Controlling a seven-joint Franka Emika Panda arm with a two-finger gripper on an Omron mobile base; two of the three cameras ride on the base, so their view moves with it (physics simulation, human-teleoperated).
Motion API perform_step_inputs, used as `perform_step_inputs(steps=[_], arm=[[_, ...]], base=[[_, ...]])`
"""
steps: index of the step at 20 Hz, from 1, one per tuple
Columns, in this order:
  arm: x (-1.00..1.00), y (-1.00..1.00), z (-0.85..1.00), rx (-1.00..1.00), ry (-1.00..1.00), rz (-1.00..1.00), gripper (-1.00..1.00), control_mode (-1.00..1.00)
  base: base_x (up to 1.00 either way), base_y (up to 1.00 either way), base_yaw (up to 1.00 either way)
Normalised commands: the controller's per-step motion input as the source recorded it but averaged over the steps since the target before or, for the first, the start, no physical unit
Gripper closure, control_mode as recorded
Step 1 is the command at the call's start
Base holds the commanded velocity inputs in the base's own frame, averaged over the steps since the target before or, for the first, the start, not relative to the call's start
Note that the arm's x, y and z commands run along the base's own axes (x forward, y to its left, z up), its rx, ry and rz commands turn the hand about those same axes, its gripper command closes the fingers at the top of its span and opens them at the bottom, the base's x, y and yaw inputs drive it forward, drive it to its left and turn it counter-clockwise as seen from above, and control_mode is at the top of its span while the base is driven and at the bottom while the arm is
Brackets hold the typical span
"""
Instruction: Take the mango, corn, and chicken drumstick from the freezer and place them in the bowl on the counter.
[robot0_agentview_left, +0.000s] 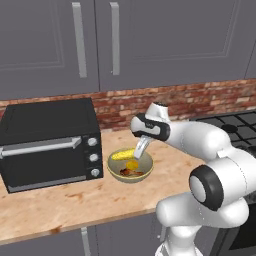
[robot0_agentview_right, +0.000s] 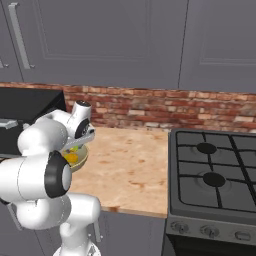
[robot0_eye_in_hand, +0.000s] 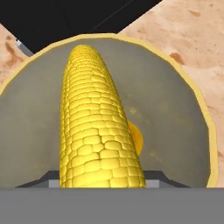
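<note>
Starting at the left, the black toaster oven (robot0_agentview_left: 50, 142) sits on the counter (robot0_agentview_left: 75, 205) against the brick wall (robot0_agentview_left: 200, 97), and just right of the oven is the bowl (robot0_agentview_left: 130, 166). In the bowl: the mango (robot0_agentview_left: 132, 165) at the middle, the chicken drumstick (robot0_agentview_left: 131, 173) along the near side, and the corn (robot0_agentview_left: 123, 155) at the far side. The gripper (robot0_agentview_left: 138, 154) hangs right over the bowl, and in the hand view the corn (robot0_eye_in_hand: 96, 127) sits between the fingers, though whether they clamp it I cannot tell. The cob's long axis runs away from the hand toward the oven. Right of the bowl lies bare counter, then the stove (robot0_agentview_right: 215, 175) at its edge.
</note>
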Motion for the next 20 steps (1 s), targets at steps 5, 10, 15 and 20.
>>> perform_step_inputs(steps=[5, 10, 15, 20], arm=[[-0.05, -0.01, 0.0, 0.0, 0.0, 0.0, -1.0, -1.0], [-0.15, -0.02, 0.02, 0.0, -0.01, 0.0, -1.0, -1.0], [-0.46, -0.03, 0.32, 0.0, -0.06, -0.03, -1.0, -1.0], [-0.49, -0.11, 0.55, 0.0, -0.01, -0.1, -1.0, -1.0]], base=[[0.0, 0.0, 0.0], [0.0, 0.0, 0.0], [0.0, 0.0, 0.0], [0.0, 0.0, 0.0]])
